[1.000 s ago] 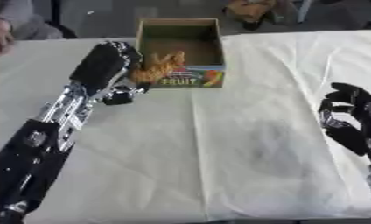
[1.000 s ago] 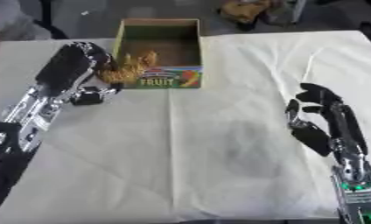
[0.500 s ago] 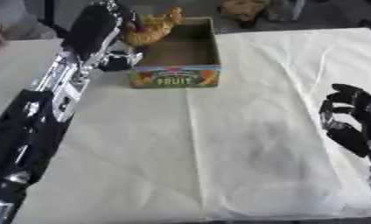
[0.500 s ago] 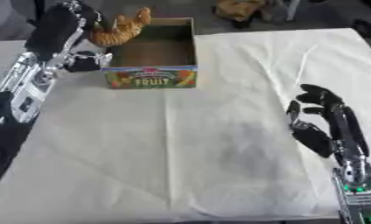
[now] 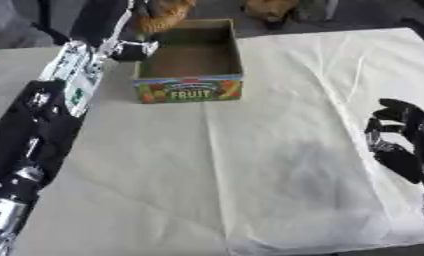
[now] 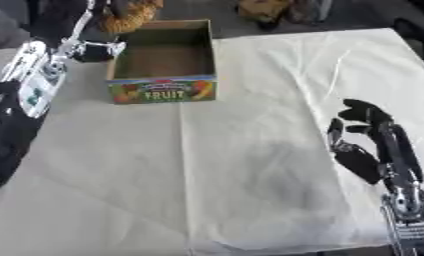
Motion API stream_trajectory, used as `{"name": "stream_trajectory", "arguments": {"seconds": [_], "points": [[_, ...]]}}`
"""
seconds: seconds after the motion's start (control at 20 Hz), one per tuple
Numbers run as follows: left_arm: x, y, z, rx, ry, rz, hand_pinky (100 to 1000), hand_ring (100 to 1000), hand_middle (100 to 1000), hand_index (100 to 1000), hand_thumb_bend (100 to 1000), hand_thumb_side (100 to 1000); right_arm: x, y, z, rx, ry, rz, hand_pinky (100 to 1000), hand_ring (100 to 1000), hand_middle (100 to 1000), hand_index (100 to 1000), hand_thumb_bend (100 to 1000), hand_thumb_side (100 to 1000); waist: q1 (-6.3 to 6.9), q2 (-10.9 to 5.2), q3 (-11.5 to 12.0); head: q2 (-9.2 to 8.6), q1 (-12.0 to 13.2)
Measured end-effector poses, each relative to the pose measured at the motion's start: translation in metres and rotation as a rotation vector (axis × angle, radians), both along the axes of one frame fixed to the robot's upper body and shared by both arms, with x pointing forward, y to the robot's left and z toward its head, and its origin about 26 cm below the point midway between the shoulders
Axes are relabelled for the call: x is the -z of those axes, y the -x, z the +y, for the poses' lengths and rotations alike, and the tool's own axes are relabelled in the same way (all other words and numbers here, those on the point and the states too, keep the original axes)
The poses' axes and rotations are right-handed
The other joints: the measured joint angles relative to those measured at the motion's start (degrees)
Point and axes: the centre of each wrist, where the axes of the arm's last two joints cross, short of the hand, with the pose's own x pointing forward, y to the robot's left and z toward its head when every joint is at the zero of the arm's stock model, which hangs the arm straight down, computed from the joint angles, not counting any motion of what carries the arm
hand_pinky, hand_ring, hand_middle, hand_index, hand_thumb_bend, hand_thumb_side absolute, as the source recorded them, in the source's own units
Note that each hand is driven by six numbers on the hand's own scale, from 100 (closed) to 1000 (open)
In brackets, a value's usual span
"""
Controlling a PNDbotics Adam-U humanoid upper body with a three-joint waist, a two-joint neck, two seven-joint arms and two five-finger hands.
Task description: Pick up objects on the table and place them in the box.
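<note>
A cardboard box [image 5: 190, 90] with "FRUIT" printed on its front stands open at the table's far middle; I see nothing inside it. My left hand [image 5: 119, 20] is raised at the box's far left corner, shut on a bumpy orange-brown object [image 5: 163, 15] that hangs above the box's back left rim. My right hand [image 6: 366, 140] rests open over the white cloth at the right edge, fingers relaxed, holding nothing.
A white cloth [image 5: 250, 170] covers the table. My left arm [image 5: 49, 115] stretches along the left side. Beyond the far edge lie a brownish object [image 5: 272, 7] and dark shapes on the floor.
My left hand has lifted the orange-brown object from beside the box's front left corner up and back, over the box's far left rim. The camera has tilted. The right hand stays put.
</note>
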Motion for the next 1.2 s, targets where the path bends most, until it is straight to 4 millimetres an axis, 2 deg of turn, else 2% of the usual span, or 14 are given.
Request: {"name": "stream_trajectory", "arguments": {"seconds": [0.05,0.1,0.15,0.3,0.6,0.75,1.05,1.15,1.2], "points": [[0.001,-0.001,0.001,-0.003,0.001,0.004,176,272,203,316,235,100,0.000,0.000,0.000,-0.001,0.000,0.000,710,778,653,831,100,263,0.00,0.00,0.00,-0.01,0.04],[0.003,-0.001,0.002,-0.006,0.002,0.008,167,279,208,319,110,113,0.000,0.000,0.000,-0.002,0.001,0.000,710,779,653,832,100,263,0.00,0.02,0.00,-0.03,0.03],[0.005,-0.002,0.004,-0.014,0.011,0.017,168,283,212,323,100,123,-0.001,-0.001,0.000,-0.004,0.001,-0.002,710,779,653,832,100,263,0.10,0.12,-0.23,-0.11,0.02],[0.019,-0.006,0.007,-0.053,0.061,0.103,166,289,213,322,100,152,-0.002,-0.002,0.002,-0.013,0.002,-0.005,710,780,653,832,100,263,0.51,0.52,-1.42,-0.52,0.07],[0.047,-0.016,0.016,-0.077,0.146,0.306,190,313,235,341,100,167,-0.002,-0.002,0.002,-0.016,0.001,-0.005,710,780,653,832,100,261,0.53,0.70,-1.84,-0.75,0.05],[0.055,-0.017,0.019,-0.070,0.185,0.358,221,340,263,368,100,172,-0.002,-0.002,0.002,-0.018,0.001,-0.005,710,781,653,832,100,261,0.52,0.75,-2.07,-0.92,0.03],[0.057,-0.017,0.016,-0.042,0.182,0.413,361,477,442,537,100,189,-0.002,-0.002,0.003,-0.019,0.001,-0.005,710,781,653,832,100,262,0.52,0.76,-2.12,-1.02,0.00],[0.058,-0.017,0.015,-0.030,0.161,0.438,423,541,514,610,100,204,-0.002,-0.002,0.003,-0.020,0.001,-0.006,710,782,654,832,100,262,0.52,0.76,-2.20,-1.03,-0.04],[0.058,-0.017,0.014,-0.023,0.146,0.453,476,605,592,685,111,221,-0.002,-0.002,0.003,-0.020,0.001,-0.006,710,782,654,832,100,262,0.52,0.76,-2.29,-1.04,-0.12]]}}
